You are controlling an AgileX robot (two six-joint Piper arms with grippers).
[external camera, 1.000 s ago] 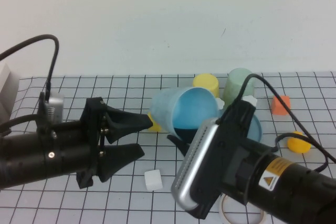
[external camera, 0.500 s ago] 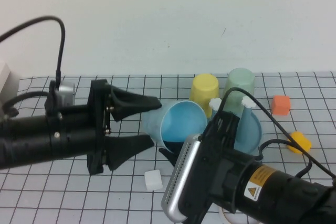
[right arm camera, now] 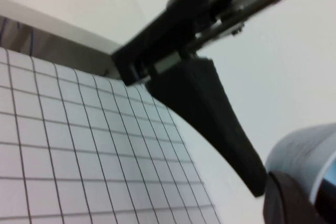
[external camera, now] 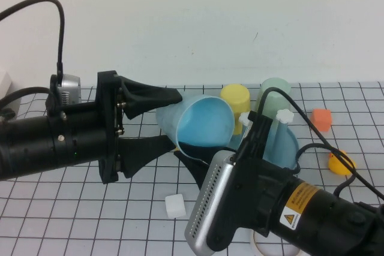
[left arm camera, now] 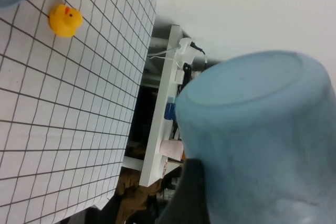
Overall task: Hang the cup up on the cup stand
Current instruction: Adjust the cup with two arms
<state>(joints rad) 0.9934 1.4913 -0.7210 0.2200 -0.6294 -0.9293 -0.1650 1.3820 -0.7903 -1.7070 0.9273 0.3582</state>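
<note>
In the high view the left gripper [external camera: 171, 121] reaches in from the left above the gridded table [external camera: 78, 208], its two black fingers spread above and below the base end of the cup [external camera: 198, 124], which lies on its side in the air with its open mouth turned toward the camera. The right gripper [external camera: 195, 163] comes up from the lower right, a dark finger meeting the cup's lower rim; whether it is clamped there cannot be told. Behind the right arm stands the cup stand [external camera: 285, 142], its white-capped pegs rising beside a yellow cup [external camera: 236, 100] and a pale green cup [external camera: 275, 93]. A white block [external camera: 174, 205], an orange block [external camera: 321, 119] and a yellow duck [external camera: 341, 162] lie on the table. In the left wrist view the cup's [left arm camera: 262, 140] closed base looms at the right of the frame, a dark finger against its side, the duck [left arm camera: 65, 19] far off. In the right wrist view a left finger [right arm camera: 210, 114] runs to the cup's [right arm camera: 304, 156] rim.
</note>
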